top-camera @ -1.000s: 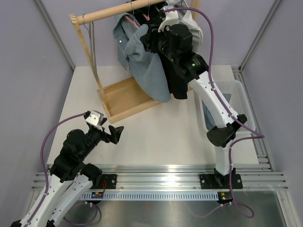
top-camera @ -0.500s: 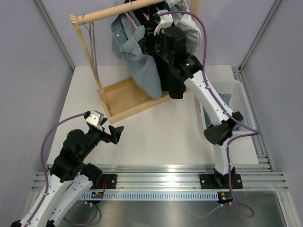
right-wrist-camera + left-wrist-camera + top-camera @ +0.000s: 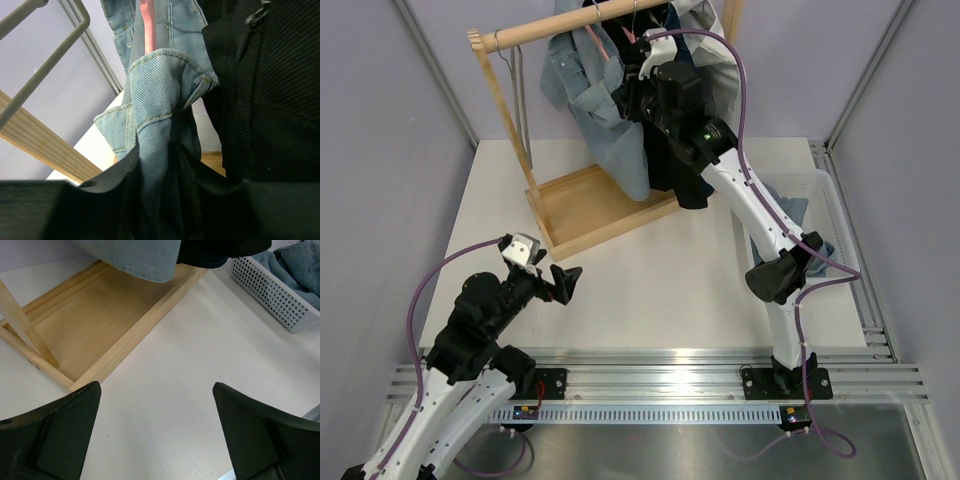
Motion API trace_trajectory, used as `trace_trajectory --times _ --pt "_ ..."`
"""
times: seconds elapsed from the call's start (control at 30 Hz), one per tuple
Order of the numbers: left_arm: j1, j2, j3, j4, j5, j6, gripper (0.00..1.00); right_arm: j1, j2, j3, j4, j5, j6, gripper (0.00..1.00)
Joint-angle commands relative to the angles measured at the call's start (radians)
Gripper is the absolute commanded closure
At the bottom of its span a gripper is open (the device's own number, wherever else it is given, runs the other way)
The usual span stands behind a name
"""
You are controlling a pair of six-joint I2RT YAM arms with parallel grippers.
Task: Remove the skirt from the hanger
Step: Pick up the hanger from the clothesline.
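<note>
Two arms share this table, and only one is anywhere near the work. On the left, the left gripper [image 3: 563,279] hangs well above the bare tabletop [image 3: 650,270] with its jaws spread wide and nothing between them. It faces the wooden rack base [image 3: 590,205] but sits well apart from the clothes.

Moving right, the denim skirt [image 3: 620,150] hangs from the pink hanger [image 3: 147,25] on the wooden rail [image 3: 570,25]. Its long axis runs straight down, with the hem above the rack base.

The right gripper [image 3: 160,172] is up at the waistband, just under the hanger. From its wrist camera a bunched fold of denim runs down between the fingers, so I judge it clamped on the skirt. The fingertips themselves are lost in shadow. The cloth therefore lies in the jaws, with the hanger directly above and slightly beyond them.

That seems to be the relation that matters. The waistband looks draped around the hanger arm, so the pull probably has to run along that arm, not straight down.

A black garment [image 3: 685,170] hangs touching the skirt on its right and could be dragged along. Farthest right, the white basket [image 3: 840,215] holds other denim.
</note>
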Motion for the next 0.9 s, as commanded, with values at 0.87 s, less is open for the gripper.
trace_trajectory --times 0.87 --pt "0.003 0.005 0.028 0.022 0.019 0.013 0.01 0.0 -0.042 0.162 0.02 -0.199 -0.146 1.0"
